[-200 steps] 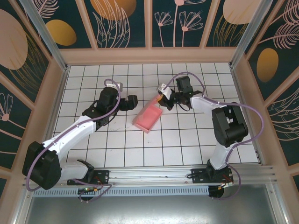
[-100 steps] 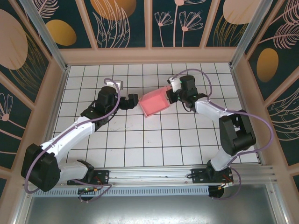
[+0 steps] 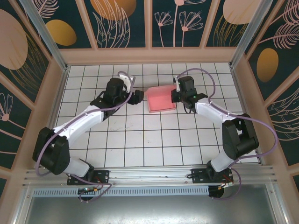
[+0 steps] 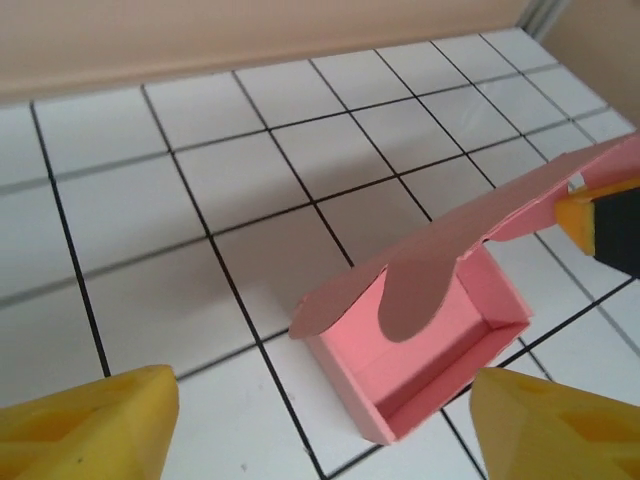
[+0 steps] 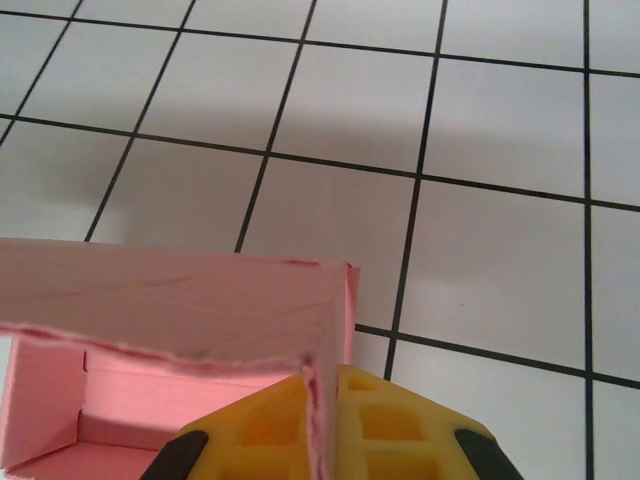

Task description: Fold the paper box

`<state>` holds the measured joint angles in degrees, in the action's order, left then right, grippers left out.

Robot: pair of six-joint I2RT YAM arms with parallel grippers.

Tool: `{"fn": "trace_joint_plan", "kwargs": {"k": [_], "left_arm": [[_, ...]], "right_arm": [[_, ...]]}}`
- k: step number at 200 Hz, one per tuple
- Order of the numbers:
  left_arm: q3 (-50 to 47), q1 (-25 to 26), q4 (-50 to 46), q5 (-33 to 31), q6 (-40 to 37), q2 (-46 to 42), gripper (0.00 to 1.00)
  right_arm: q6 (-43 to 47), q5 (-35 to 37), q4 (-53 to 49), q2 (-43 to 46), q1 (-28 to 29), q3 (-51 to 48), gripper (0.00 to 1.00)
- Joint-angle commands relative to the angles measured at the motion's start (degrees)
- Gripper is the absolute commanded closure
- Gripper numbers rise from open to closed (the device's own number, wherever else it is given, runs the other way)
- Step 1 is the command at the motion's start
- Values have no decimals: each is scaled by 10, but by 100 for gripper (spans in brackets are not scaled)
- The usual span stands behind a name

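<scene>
- Since a second ago the box (image 3: 160,100) has swung from a slanted lie nearer mid-table to a spot farther back, squared with the tile lines. Both arms have reached after it.
- The right gripper (image 3: 175,96) is clenched on the box's right end. In its wrist view the yellow fingers (image 5: 385,430) pinch a thin pink wall.
- The left gripper (image 3: 138,96) is released, jaws wide apart, just beside the box's left end.
- From the left wrist, the box's open end faces the camera between the yellow fingertips (image 4: 90,420). A rounded flap (image 4: 415,295) hangs over the opening and the lid (image 4: 500,205) is raised.
- The box rests on the tiled table (image 3: 140,140), between the two grippers.
</scene>
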<state>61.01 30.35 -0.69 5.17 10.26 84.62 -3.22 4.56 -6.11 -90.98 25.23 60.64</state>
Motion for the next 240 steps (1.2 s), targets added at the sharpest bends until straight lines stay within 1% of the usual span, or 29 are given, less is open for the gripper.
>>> {"fn": "trace_joint_plan", "kwargs": {"k": [1, 6, 20, 32, 39, 44, 58, 74, 81, 93, 129, 151, 168, 183, 200, 208, 240], "left_arm": [[73, 2, -49, 26, -122, 27, 29], [86, 2, -61, 35, -133, 36, 31], [110, 2, -81, 61, -156, 53, 32], [119, 2, -80, 73, -180, 64, 33], [122, 2, -78, 76, -199, 73, 39], [127, 2, -80, 78, -215, 79, 42], [151, 2, -97, 82, -246, 103, 42], [201, 2, -137, 73, -257, 132, 41], [221, 2, -153, 66, -259, 161, 41], [245, 2, -166, 54, -260, 183, 41], [311, 2, -217, 16, -268, 240, 44], [341, 2, -244, 8, -276, 269, 50], [360, 2, -261, 10, -279, 287, 59], [372, 2, -276, 23, -283, 294, 66], [372, 2, -282, 42, -295, 294, 71], [370, 2, -286, 50, -307, 295, 71], [357, 1, -281, 48, -345, 295, 75]], "right_arm": [[-12, 25, -51, -9, 2, 42, 100], [-13, 26, -57, -10, 2, 45, 100], [-18, 26, -66, -12, -1, 51, 100], [-19, 16, -70, -13, -4, 55, 100], [-20, 14, -72, -15, -5, 58, 100], [-20, 13, -74, -15, -6, 59, 100], [-20, 11, -81, -20, -6, 67, 100], [-19, 11, -86, -23, -7, 74, 100], [-18, 11, -89, -26, -7, 77, 100], [-18, 12, -97, -32, -7, 84, 100], [-20, 10, -105, -39, -6, 92, 100], [-21, 6, -104, -41, -6, 94, 100], [-21, 7, -105, -41, -6, 93, 100], [-20, 9, -106, -41, -7, 93, 100], [-19, 11, -107, -40, -7, 92, 100], [-19, 10, -108, -40, -7, 92, 100], [-18, 0, -108, -39, -8, 92, 100]]}}
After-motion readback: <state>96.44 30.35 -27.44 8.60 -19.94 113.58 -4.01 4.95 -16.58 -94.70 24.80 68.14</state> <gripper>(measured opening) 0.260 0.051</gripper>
